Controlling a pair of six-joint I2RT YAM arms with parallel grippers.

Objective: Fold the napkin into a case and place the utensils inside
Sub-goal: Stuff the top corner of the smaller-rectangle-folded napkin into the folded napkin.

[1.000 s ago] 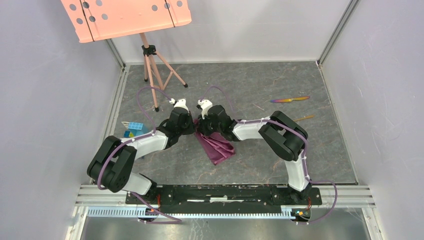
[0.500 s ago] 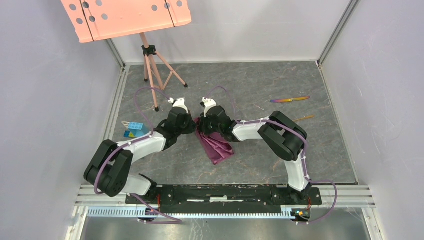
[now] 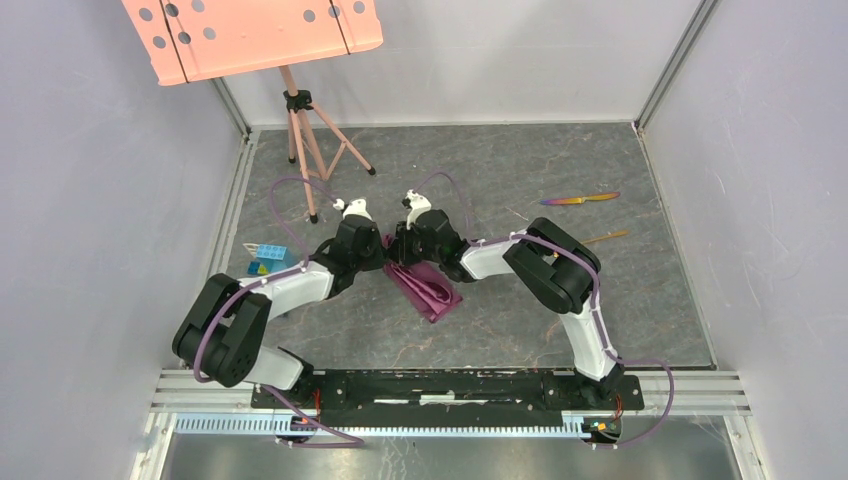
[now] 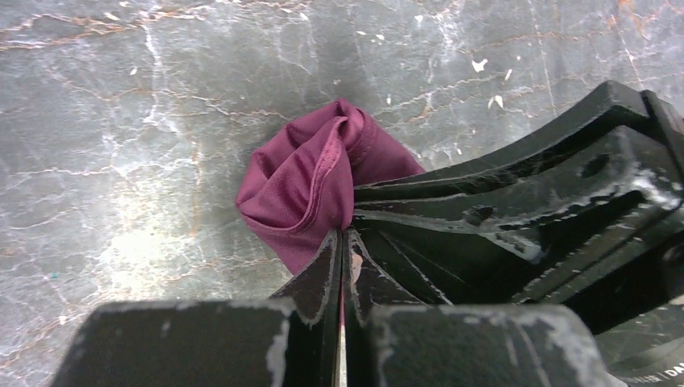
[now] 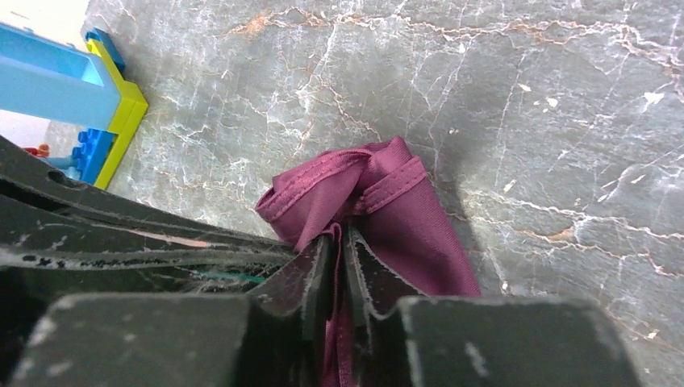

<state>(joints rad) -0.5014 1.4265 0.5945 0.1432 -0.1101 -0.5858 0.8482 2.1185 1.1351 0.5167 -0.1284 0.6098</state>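
The plum-purple napkin (image 3: 426,287) lies as a narrow folded strip on the grey floor between the arms. Its far end is bunched up where both grippers meet. My left gripper (image 3: 381,262) is shut on that end; the left wrist view shows the cloth (image 4: 310,181) pinched at the tips (image 4: 343,235). My right gripper (image 3: 398,257) is shut on the same bunch (image 5: 387,205), with cloth running down between its fingers (image 5: 339,238). The iridescent knife (image 3: 580,199) and the gold spoon (image 3: 608,237) lie far to the right, apart from the napkin.
A blue-and-yellow block (image 3: 268,258) sits left of the left arm and shows in the right wrist view (image 5: 68,89). A pink music stand (image 3: 250,35) on a tripod (image 3: 305,140) stands at the back left. White walls enclose the floor.
The napkin still lies as a folded strip on the floor. The right arm's elbow and gripper shifted a little left and back; the left gripper stayed shut.
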